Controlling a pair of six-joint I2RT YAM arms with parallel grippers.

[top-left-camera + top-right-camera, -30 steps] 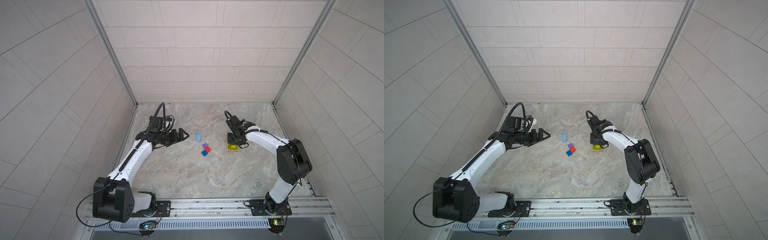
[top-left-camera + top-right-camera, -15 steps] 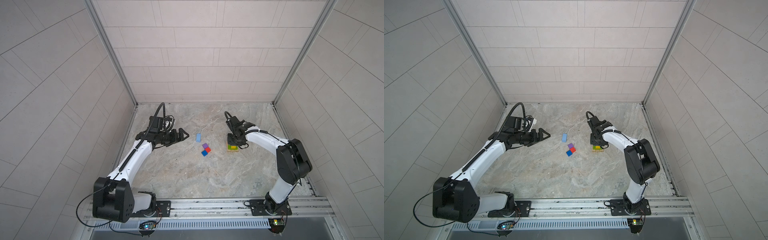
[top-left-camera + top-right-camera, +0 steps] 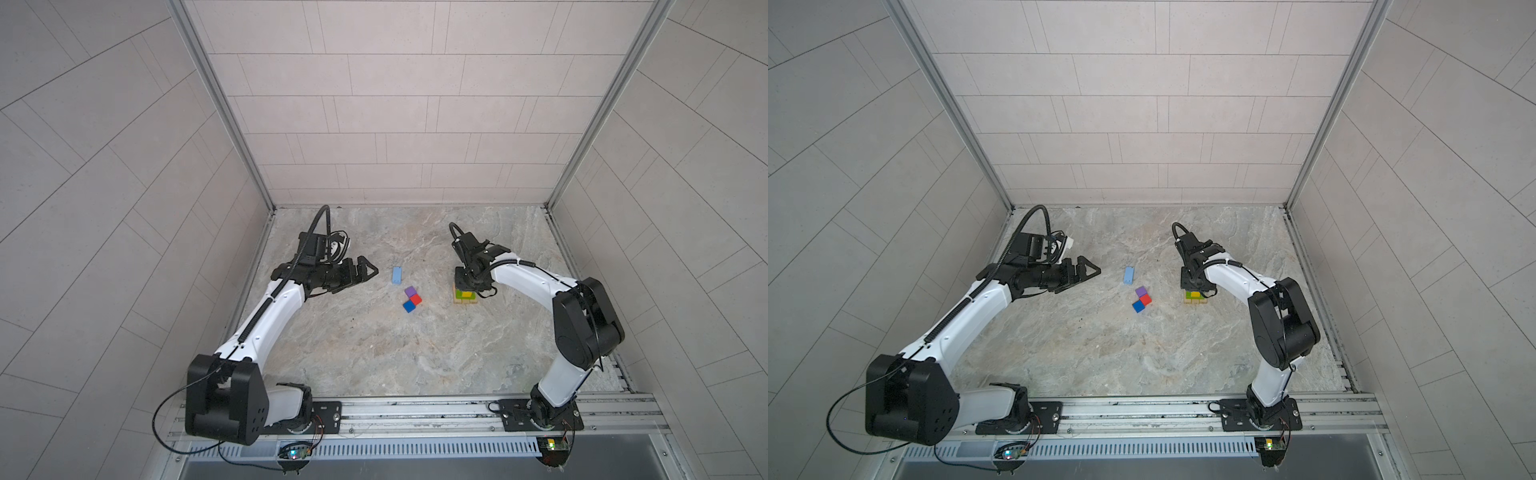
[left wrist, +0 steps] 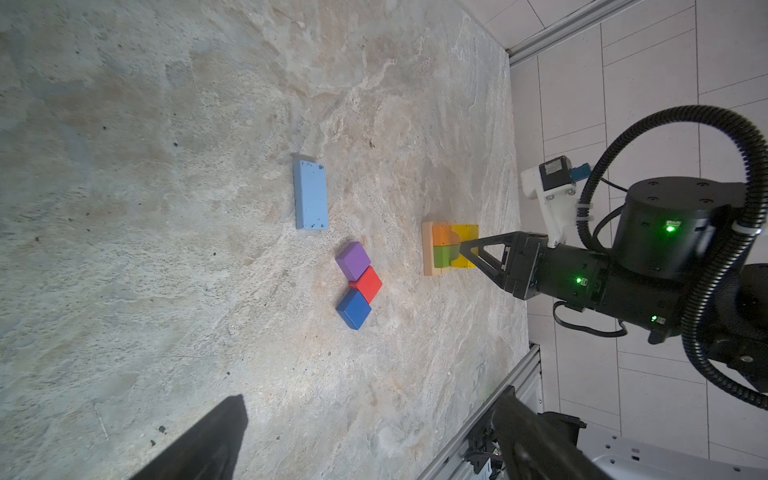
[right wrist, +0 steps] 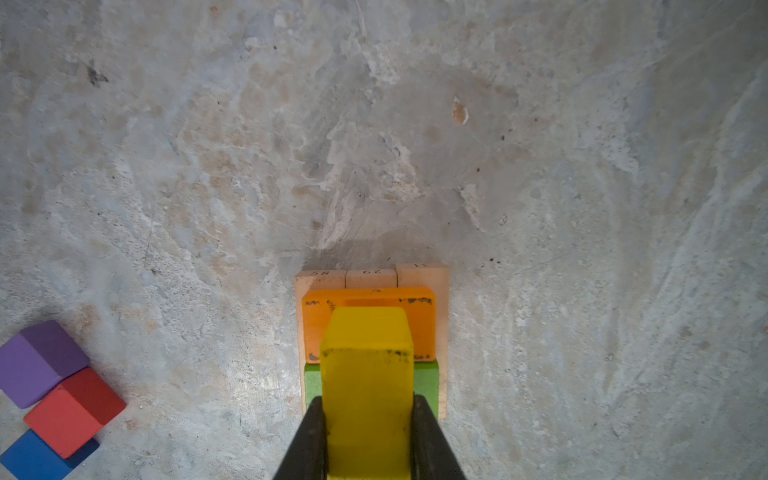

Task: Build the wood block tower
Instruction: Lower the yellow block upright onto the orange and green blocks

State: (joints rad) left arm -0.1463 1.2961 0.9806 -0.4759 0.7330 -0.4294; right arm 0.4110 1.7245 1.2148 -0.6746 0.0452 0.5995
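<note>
While the right pincer (image 5: 368,401) clamps the yellow block (image 5: 368,365), long axis crossing over the orange oblong (image 5: 374,303) and green oblong (image 5: 426,382) on the tan base (image 5: 370,277), the left pincer (image 3: 370,272) hangs spread wide; nothing has moved since.

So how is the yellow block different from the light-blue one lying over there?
The yellow block is clamped in the right end effector; nothing touches the light-blue block. The yellow block sits over the orange block and green block, while the light-blue block lies flat and alone on the table. Their colours differ too. Both look like oblong blocks.
</note>
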